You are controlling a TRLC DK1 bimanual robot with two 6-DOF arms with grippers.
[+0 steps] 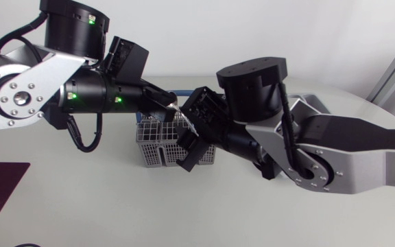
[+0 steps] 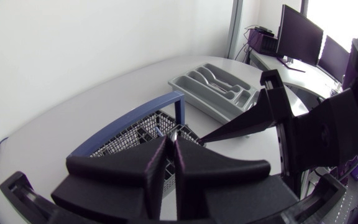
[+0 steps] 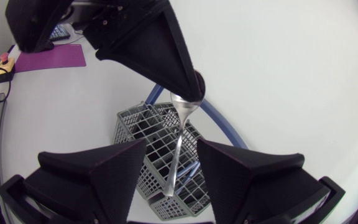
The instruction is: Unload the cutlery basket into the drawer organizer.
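White table (image 1: 115, 206): grey wire cutlery basket (image 3: 142, 124). Left gripper (image 3: 193, 92) pinches silver metal spoon (image 3: 182, 121), hanging toward six o'clock; right gripper (image 3: 171, 146) spread, flanking it. Risk: tip-only pinch, so spoon may slip.

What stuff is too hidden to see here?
The cutlery piece: right wrist view, its top is pinched in the left gripper, its foot in the air above the basket; spoon or fork, cannot tell.
The organizer: head view, right arm hides nearly all.
Basket's contents: head view, the left arm and right arm cover most.
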